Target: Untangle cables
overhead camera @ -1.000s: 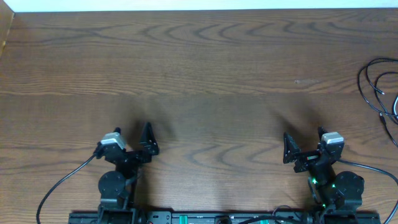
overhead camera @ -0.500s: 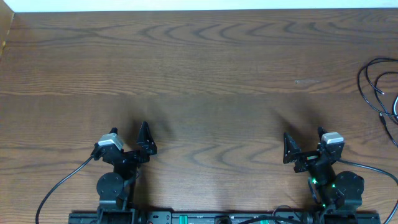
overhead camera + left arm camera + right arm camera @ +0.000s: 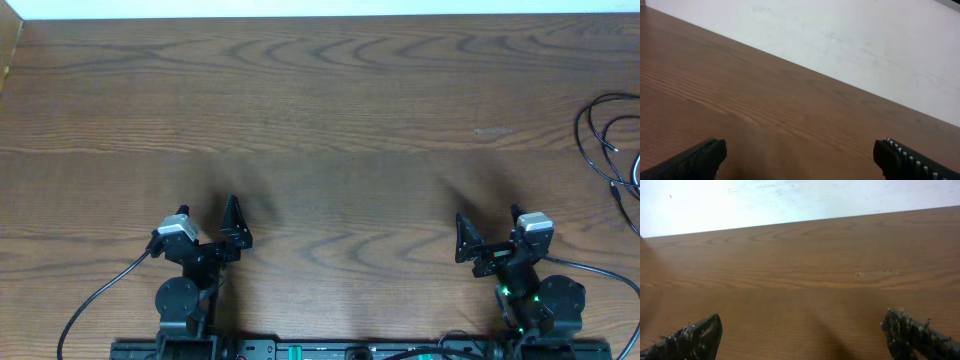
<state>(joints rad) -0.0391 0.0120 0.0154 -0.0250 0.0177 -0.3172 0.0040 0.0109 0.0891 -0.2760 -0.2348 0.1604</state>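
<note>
Holding the left gripper [image 3: 208, 208] and right gripper [image 3: 487, 216] spread and empty, we see the cables [image 3: 608, 140] lying rightward, nearer the latter.

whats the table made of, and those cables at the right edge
Table: wood or wood-look laminate, brown and matte, with flowing grain lines. Cables: thin black cords, likely with a rubber or plastic jacket, judging by their loose, smooth loops; too small to be sure.
</note>
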